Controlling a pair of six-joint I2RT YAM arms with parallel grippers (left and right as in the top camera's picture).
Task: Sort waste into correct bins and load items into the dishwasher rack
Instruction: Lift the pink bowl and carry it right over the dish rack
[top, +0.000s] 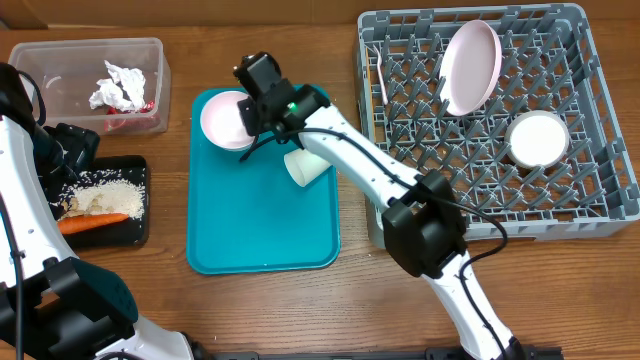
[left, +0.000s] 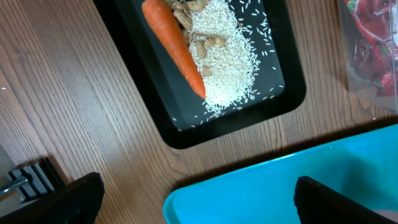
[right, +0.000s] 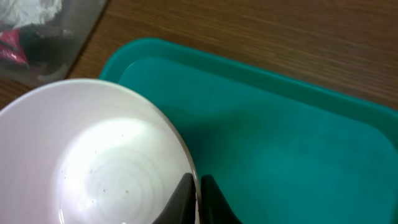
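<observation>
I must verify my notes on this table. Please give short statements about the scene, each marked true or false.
1. The right gripper is shut on the rim of a white bowl on the teal tray. True.
2. The carrot lies on the teal tray. False: the carrot lies in the black tray.
3. The plate stands in the rack. True.
4. The cup stands in the rack. False: the cup lies on the teal tray.
5. The left gripper holds the carrot. False: the left gripper is open and empty.
</observation>
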